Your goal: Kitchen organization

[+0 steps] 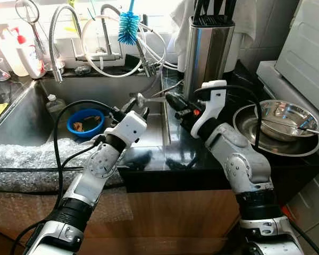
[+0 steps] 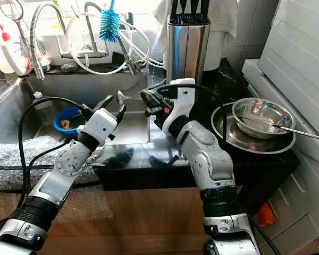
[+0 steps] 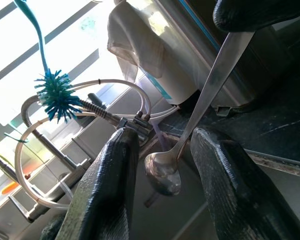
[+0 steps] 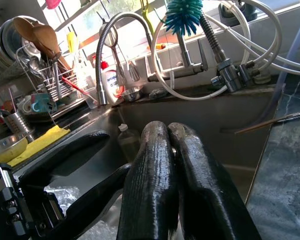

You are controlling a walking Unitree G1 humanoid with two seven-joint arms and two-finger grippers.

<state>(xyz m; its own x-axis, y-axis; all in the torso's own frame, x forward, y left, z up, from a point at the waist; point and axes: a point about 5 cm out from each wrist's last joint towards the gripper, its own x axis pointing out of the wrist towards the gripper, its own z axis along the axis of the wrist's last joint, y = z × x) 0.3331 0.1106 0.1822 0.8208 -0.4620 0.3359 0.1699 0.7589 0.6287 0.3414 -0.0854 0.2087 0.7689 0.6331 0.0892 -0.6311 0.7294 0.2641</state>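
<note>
1. The right gripper (image 1: 173, 101) is clamped on the handle end of a metal spoon (image 3: 200, 107), holding it out over the edge where the black counter (image 1: 212, 159) meets the sink (image 1: 21, 114)
2. In the left wrist view the spoon's bowl hangs between the left gripper's (image 1: 138, 103) two fingers (image 3: 107, 190), which stand apart with daylight on both sides of the shank — nothing is pinched there yet, so the left gripper is open
3. This looks like a hand-over from right to left, with the spoon likely bound for a holder; where it should end up is not settled by the pictures
4. The spoon is light, rigid and polished, so it will not bend, but it can slide or swivel between smooth pads — the narrow neck just above the bowl, or the flat of the handle, is the safer place to close on, not the rounded bowl
5. Nearby stand a steel knife block (image 1: 207, 50) behind the grippers, stacked steel bowls (image 1: 279, 125) well to the right, a blue brush (image 1: 128, 26) on the tap hoses, and a blue bowl (image 1: 85, 122) down in the sink
6. If the right lets go before the left has closed, the spoon drops into the sink
</note>
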